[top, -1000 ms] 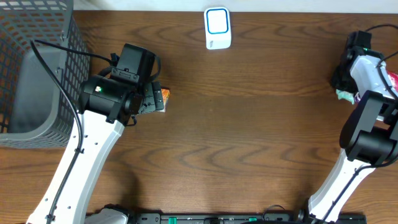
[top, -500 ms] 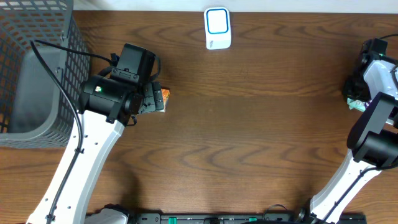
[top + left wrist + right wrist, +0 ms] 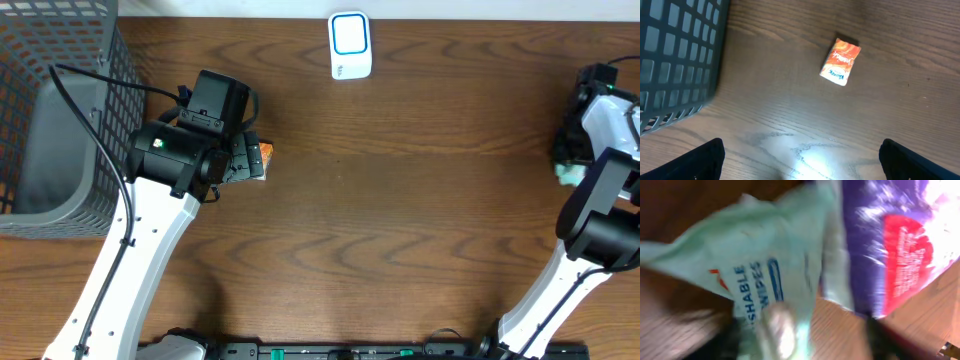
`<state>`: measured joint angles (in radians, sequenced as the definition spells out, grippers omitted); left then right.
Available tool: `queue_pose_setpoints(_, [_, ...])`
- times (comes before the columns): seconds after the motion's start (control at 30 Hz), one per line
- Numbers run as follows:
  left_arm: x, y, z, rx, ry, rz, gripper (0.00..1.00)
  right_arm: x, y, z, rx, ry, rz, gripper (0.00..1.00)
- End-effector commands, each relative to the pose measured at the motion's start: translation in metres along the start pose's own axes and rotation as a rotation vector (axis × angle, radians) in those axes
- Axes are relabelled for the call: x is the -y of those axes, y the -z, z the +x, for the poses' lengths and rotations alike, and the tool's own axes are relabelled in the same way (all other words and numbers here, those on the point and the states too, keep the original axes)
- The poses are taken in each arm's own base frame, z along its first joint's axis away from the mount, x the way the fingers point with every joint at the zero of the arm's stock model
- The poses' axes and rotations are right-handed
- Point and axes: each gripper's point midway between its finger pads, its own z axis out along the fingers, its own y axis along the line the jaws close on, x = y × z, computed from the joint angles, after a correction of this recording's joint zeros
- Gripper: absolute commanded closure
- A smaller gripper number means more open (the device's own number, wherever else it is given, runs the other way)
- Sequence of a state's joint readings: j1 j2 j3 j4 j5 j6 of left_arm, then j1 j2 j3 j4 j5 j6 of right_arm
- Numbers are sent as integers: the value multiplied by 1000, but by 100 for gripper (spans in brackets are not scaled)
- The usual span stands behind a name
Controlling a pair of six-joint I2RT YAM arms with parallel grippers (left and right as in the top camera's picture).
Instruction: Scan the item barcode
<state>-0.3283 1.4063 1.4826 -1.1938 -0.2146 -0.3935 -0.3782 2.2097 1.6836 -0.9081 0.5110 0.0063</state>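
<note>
My left gripper (image 3: 800,165) hangs over the bench (image 3: 420,220) w/ its jaws spread wide, nothing btwn them; only the two dark fingertips show, at the near corners of the left wrist view. A small orange packet (image 3: 840,62) lies flat on the wood just far and right of that gripper, apart from it, printed face up, slightly tilted. The grey mesh basket (image 3: 60,120) sits at the far left corner, near my left arm but not touching the packet. The white scanner (image 3: 350,45) w/ a blue-edged window stands at the far edge, about mid-bench, well apart from both arms. My right gripper (image 3: 570,155) is out at the right edge, right on top of a teal wipes packet (image 3: 755,275); the close view is blurred, but the jaws are apart and opening, not clamped on it. A purple packet (image 3: 900,245) w/ a red label lies just beside the teal one, overlapping its edge.
</note>
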Motion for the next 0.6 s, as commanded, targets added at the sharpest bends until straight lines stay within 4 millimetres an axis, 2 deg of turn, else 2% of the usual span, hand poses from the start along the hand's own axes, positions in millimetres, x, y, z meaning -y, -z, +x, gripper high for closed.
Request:
queue_pose_setpoints(0.0, [-2,3,-2,10,16,0,2,5,48,-24,123,-17,12,9])
queue_pose_setpoints(0.13, [-2,3,-2,10,16,0,2,0,94,-38,234,-52,-9,7])
queue_pose_setpoints(0.2, [-2,3,-2,10,16,0,2,-4,120,-44,299,-69,-25,1])
queue_pose_setpoints(0.37, [-2,3,-2,10,16,0,2,-18,172,-53,432,-63,-62,2])
queue_pose_setpoints(0.4, [-2,3,-2,10,16,0,2,-22,178,-53,445,-58,-68,5])
queue_pose_setpoints(0.47, [-2,3,-2,10,16,0,2,-34,187,-52,459,-33,-88,20])
queue_pose_setpoints(0.57, [-2,3,-2,10,16,0,2,-54,187,-45,440,10,-142,45])
